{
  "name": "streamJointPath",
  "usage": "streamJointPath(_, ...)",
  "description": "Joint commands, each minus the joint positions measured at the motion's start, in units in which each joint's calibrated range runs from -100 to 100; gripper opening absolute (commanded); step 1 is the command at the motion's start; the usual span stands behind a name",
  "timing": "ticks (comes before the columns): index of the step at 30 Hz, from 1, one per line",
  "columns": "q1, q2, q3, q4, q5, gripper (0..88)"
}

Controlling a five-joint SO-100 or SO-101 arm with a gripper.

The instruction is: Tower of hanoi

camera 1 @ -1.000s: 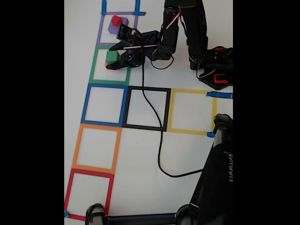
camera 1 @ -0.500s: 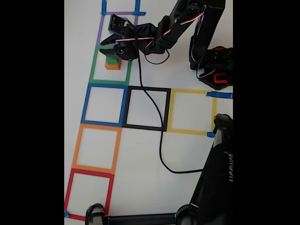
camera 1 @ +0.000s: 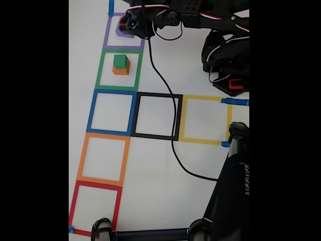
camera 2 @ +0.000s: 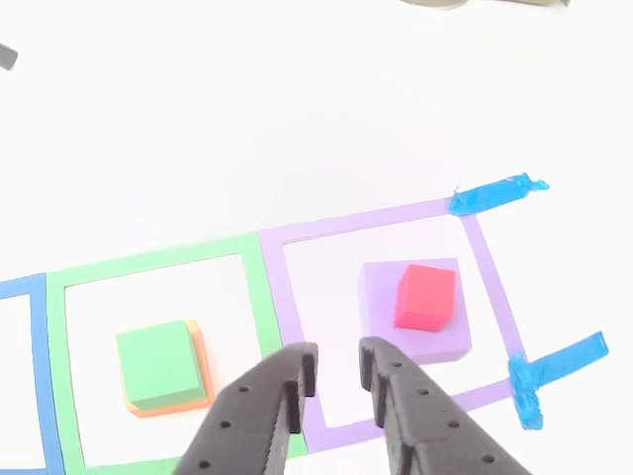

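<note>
A green cube (camera 1: 120, 61) sits on an orange cube (camera 1: 120, 71) inside the green tape square; in the other view the green cube (camera 2: 156, 363) covers most of the orange cube (camera 2: 202, 370). A red cube (camera 2: 425, 297) rests on the purple cube (camera 2: 381, 297) in the purple tape square. In the fixed view the purple cube (camera 1: 122, 32) is partly hidden under my gripper (camera 1: 126, 22). In the other view my gripper (camera 2: 336, 360) hovers over the near left of that square, its jaws slightly apart with nothing between them.
Blue (camera 1: 112, 111), black (camera 1: 157, 116), yellow (camera 1: 205, 119), orange (camera 1: 103, 158) and red (camera 1: 96, 207) tape squares mark the white table. A black cable (camera 1: 173, 135) trails across the black square. The arm's base (camera 1: 228, 65) stands at right, a black stand (camera 1: 230, 191) at lower right.
My gripper has left the green cube on the orange one and moved up from the green square to over the purple square. The arm has moved along with it.
</note>
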Motion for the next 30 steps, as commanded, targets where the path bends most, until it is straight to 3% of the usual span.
streamJointPath(1,3.2,-3.8,-17.2,19.0,0.0,0.0)
streamJointPath(9,7.8,-2.3,-44.9,44.0,0.0,0.0)
streamJointPath(14,13.0,-2.6,-41.8,45.5,0.0,0.0)
streamJointPath(19,14.7,-4.2,-25.6,30.4,0.0,1.9)
streamJointPath(25,15.1,-3.0,-1.9,0.0,0.0,14.9)
streamJointPath(30,16.7,2.8,7.7,-16.8,0.0,20.9)
